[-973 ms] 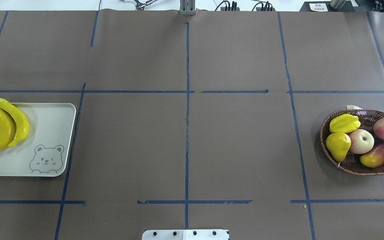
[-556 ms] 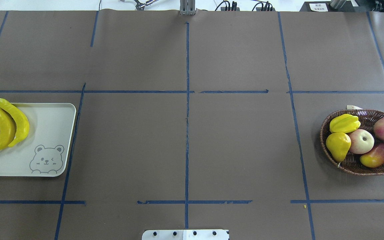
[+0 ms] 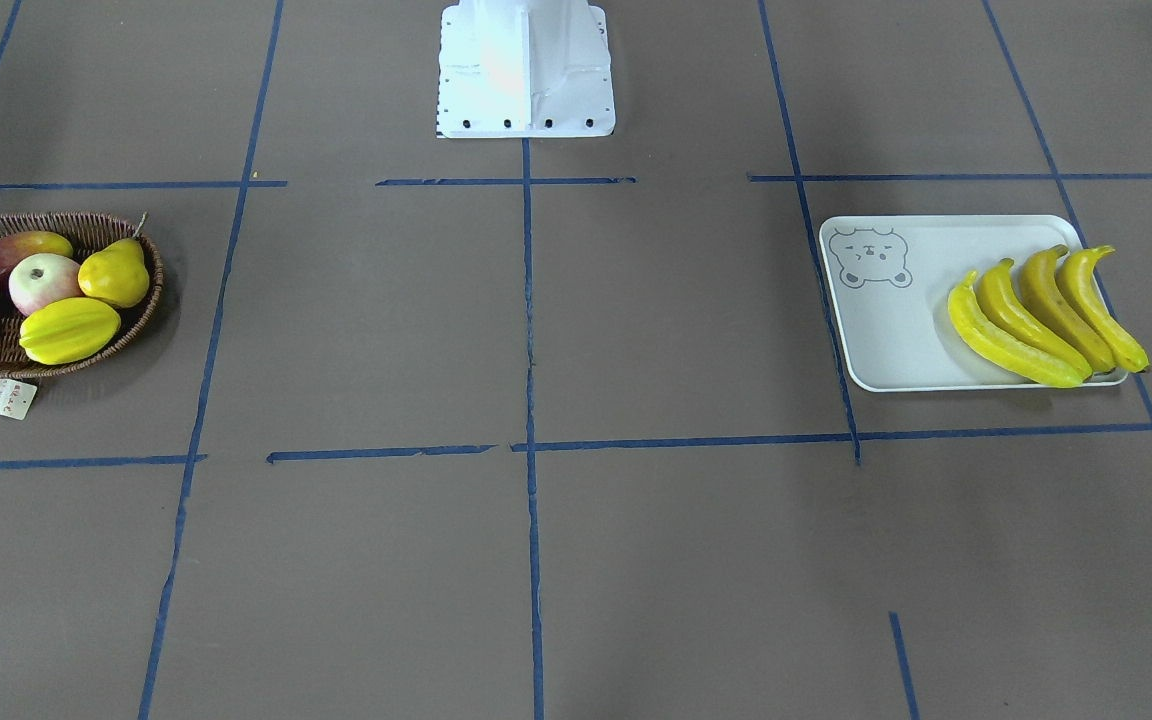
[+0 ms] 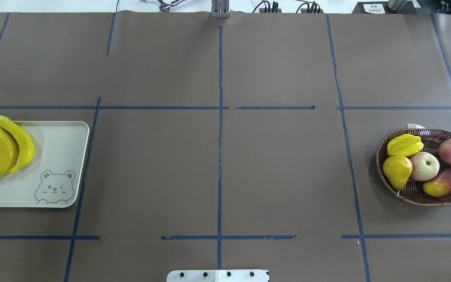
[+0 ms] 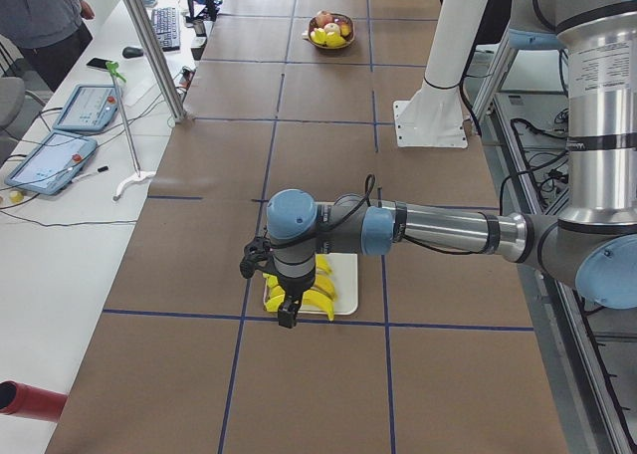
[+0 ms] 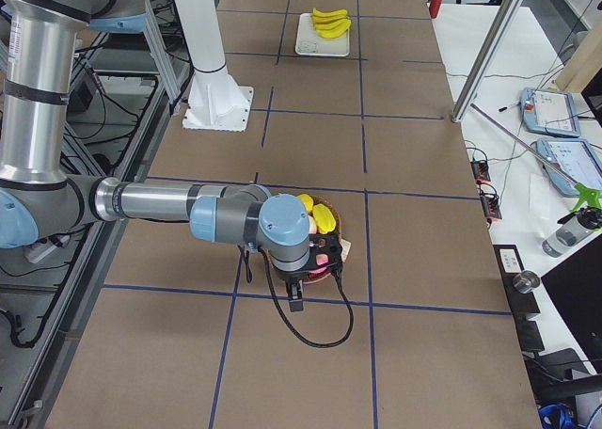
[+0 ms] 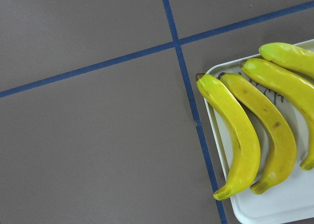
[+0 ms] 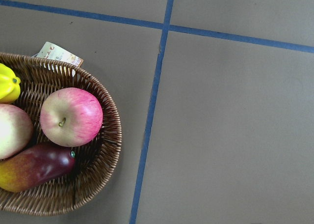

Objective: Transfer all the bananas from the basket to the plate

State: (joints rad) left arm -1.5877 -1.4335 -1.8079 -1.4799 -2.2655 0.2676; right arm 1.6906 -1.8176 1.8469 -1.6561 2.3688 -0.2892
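Note:
Several yellow bananas (image 3: 1036, 315) lie side by side on the pale bear-print plate (image 3: 886, 330), at the overhead view's left edge (image 4: 6, 149). The left wrist view shows them (image 7: 240, 135) reaching to the plate's (image 7: 274, 209) edge. The wicker basket (image 3: 151, 290) at the opposite end holds a starfruit (image 4: 404, 145), a pear (image 4: 397, 171), two apples and a mango; no banana shows in it. My left gripper (image 5: 287, 320) hangs over the plate, and my right gripper (image 6: 297, 302) hangs beside the basket (image 8: 105, 150). Both appear only in side views, so I cannot tell their state.
The white robot base (image 3: 526, 70) stands at mid-table on the robot's side. Blue tape lines grid the brown table cover. Along the operators' side are a metal pole (image 5: 149, 46), tablets (image 5: 50, 160) and a person (image 5: 40, 16).

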